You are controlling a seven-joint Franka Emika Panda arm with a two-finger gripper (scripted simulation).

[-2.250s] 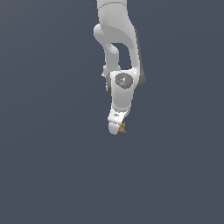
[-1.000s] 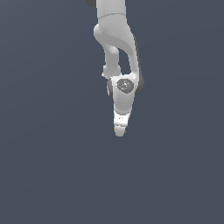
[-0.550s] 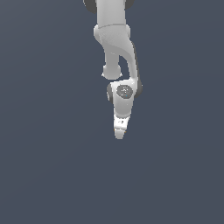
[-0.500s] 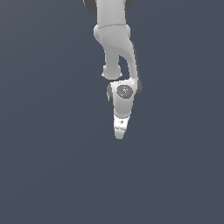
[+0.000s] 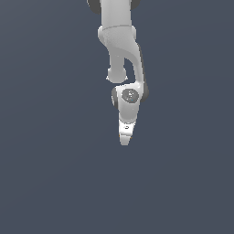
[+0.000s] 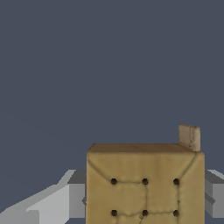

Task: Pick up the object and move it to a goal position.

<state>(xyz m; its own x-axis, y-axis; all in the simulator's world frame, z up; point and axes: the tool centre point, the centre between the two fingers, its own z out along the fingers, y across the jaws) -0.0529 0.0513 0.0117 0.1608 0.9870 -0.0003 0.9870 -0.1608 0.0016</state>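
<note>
In the wrist view the object (image 6: 144, 186) fills the space between my two fingers (image 6: 76, 199): a tan-brown boxy block with rows of small dark dots and a small tab sticking up at one corner. My gripper (image 6: 145, 201) is shut on it, one grey pad on each side. In the exterior view the white arm hangs down in the middle of the picture and the gripper (image 5: 124, 140) points downward; the object is hidden behind the fingers there.
A plain dark grey-blue surface (image 5: 55, 183) fills the background in both views. No other objects or edges show.
The arm has come down slightly and the hand has turned, so the tan block that showed at the fingertips 2.2 s ago is now hidden in the exterior view.
</note>
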